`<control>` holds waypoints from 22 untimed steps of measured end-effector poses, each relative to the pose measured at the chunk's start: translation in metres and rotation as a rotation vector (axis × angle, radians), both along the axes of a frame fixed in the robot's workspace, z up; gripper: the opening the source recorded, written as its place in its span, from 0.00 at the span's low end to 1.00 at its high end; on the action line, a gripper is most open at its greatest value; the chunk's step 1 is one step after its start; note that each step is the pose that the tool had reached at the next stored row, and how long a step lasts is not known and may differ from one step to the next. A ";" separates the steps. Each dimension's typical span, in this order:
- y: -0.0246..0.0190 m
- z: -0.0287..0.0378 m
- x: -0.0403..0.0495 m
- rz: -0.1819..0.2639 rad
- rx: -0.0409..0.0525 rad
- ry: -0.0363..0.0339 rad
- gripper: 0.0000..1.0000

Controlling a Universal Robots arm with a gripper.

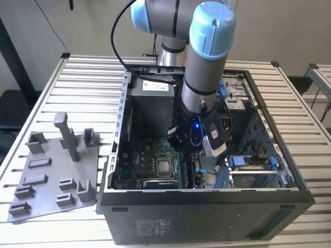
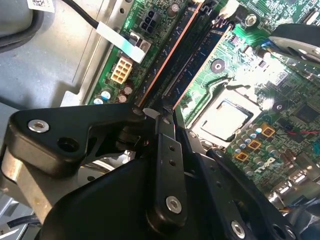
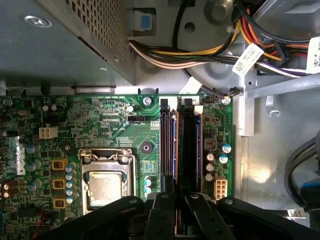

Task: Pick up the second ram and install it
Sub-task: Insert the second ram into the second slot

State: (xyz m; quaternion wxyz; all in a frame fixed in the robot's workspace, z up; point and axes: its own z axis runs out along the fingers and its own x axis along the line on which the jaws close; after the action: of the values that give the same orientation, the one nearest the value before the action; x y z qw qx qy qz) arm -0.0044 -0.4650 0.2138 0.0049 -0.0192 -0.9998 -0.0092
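In the exterior view my gripper (image 1: 187, 147) reaches down into the open computer case (image 1: 207, 212), over the motherboard's (image 1: 147, 155) right side. The second ram (image 3: 174, 150) shows in the first wrist view as a thin, edge-on stick with an orange edge. It stands along the black memory slots (image 3: 189, 150) and runs in between my fingertips. My gripper (image 3: 179, 194) looks shut on it. The second wrist view shows my gripper (image 2: 157, 115) at the near end of the long dark slots (image 2: 187, 60).
The processor socket (image 3: 106, 182) lies beside the slots. A metal power supply box (image 3: 65, 45) and cable bundles (image 3: 200, 55) sit past the board. Blue drive-bay clips (image 1: 248, 163) are on the exterior view's right. A grey moulded tray (image 1: 51, 175) lies outside the case.
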 end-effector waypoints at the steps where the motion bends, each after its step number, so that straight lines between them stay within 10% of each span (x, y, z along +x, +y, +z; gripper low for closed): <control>1: 0.0000 0.0000 0.0000 0.000 0.0000 0.0000 0.15; 22: 0.0000 -0.0028 0.0000 0.000 -0.0001 0.0002 0.15</control>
State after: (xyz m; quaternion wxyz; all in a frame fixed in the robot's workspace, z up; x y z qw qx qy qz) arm -0.0044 -0.4650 0.2110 0.0050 -0.0192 -0.9998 -0.0092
